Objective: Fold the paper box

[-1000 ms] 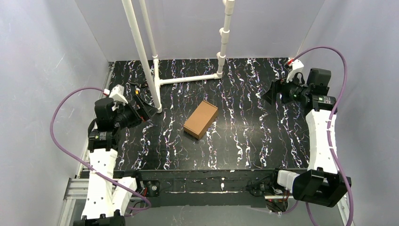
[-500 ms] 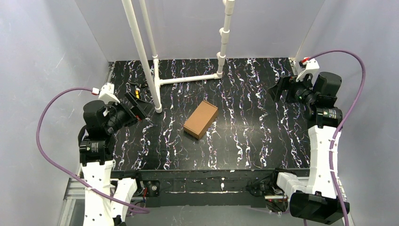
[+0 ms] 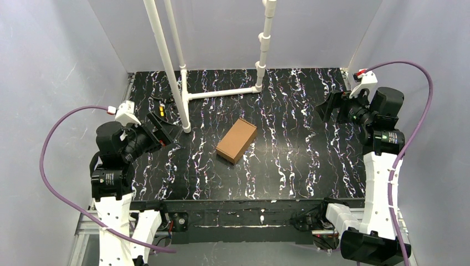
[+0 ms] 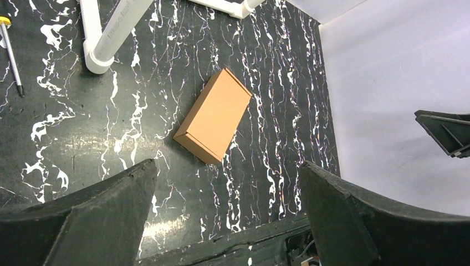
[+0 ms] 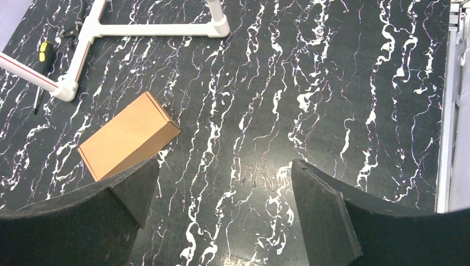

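Box (image 3: 236, 140) is folded shut, lying at an angle mid-table (image 3: 299, 166). Left claw (image 3: 162, 128) and right claw (image 3: 331, 108) are both spread wide, empty, well off to either side.

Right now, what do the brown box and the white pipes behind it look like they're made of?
The paper box looks like plain brown cardboard, matte: flat even faces, crisp folded edges, no print. The white pipes look like plastic, probably PVC: smooth, faintly glossy, with moulded joint fittings.
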